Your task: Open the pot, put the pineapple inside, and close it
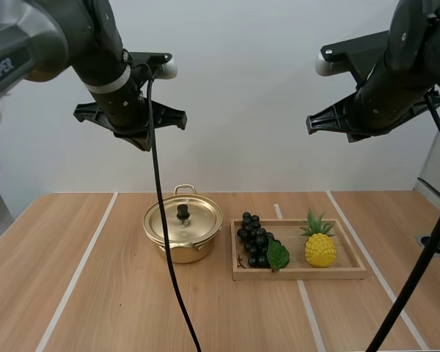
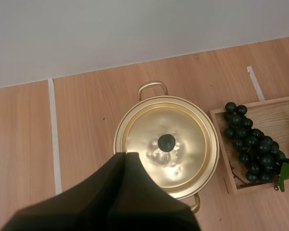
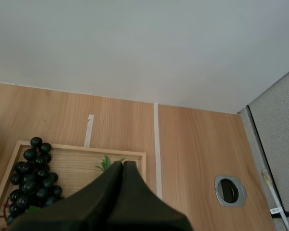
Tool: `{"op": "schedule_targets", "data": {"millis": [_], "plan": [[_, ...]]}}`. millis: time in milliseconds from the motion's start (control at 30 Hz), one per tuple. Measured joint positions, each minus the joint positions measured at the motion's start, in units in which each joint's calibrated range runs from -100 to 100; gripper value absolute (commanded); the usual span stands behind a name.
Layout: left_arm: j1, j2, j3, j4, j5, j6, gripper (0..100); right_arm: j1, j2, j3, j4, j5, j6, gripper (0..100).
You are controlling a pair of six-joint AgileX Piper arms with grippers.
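The job looks to be at its very start. The gold pot (image 1: 183,236) sits on the table (image 1: 95,293) with its lid (image 2: 139,134) on. The pineapple (image 1: 320,248) stands in the wooden tray (image 1: 301,273) beside the pot, with the black grapes (image 1: 254,238) in between.

Next, I think the left gripper (image 2: 125,155) must open, go down and pinch the lid's little black knob (image 2: 166,142). It hangs high over the pot, fingers pressed together, holding nothing. The right gripper (image 3: 123,163) hangs high over the tray, closed and empty too.

Open air above lid (image 2: 166,142); grapes (image 1: 254,239) flank pineapple (image 1: 320,251), seemingly apart.
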Motion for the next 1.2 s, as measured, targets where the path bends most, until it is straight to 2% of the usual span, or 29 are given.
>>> {"op": "schedule_targets", "data": {"millis": [233, 500, 700, 867, 1200], "plan": [[0.00, 1.89, 0.00, 0.00, 0.00, 4.17, 0, 0.00, 0.00, 1.19, 0.12, -1.78, 0.00, 0], [0.00, 2.02, 0.85, -0.35, -0.18, 5.20, 0, 0.00, 0.00, 9.11, 0.34, -8.02, 0.00, 0], [0.00, 3.66, 0.91, -4.75, -0.28, 6.52, 0, 0.00, 0.00, 13.84, 0.43, -11.27, 0.00, 0], [0.00, 6.16, 0.91, -7.80, 0.00, 6.17, 0, 0.00, 0.00, 14.47, 0.43, -12.99, 0.00, 0], [0.00, 9.92, 0.91, -8.03, 0.00, 9.20, 0, 0.00, 0.00, 14.47, 0.43, -11.86, 0.00, 0]]}}
